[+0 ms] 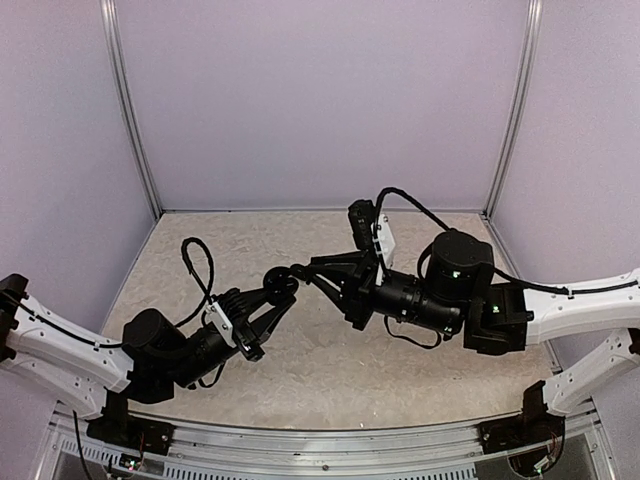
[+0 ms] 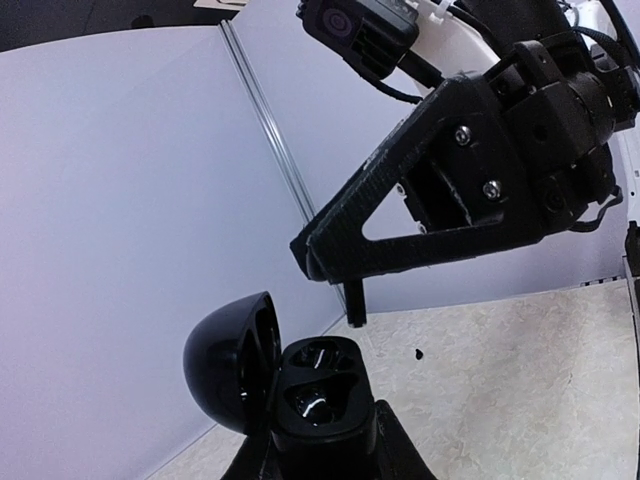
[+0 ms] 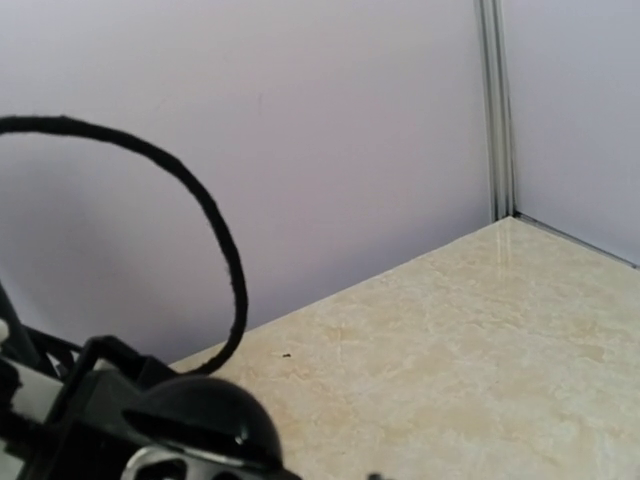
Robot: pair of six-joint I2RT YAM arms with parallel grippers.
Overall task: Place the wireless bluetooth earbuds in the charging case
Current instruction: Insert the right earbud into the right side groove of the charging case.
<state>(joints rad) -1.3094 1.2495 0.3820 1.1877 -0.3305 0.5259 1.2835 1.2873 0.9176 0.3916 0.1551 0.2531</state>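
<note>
The left end effector [image 2: 322,455] clamps the open charging case [image 2: 318,395] at bottom centre, facing upward, so the nearly closed right end effector [image 2: 335,262] above can lower what looks like a pinched earbud [image 2: 355,303].

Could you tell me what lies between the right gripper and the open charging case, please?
Only the earbud in the right gripper, then bare air above the charging case, seen in the left wrist view.

One charging case [image 2: 318,408]; one earbud [image 2: 355,303] in view; one left pincer [image 1: 281,290]; one right pincer [image 1: 307,272].
</note>
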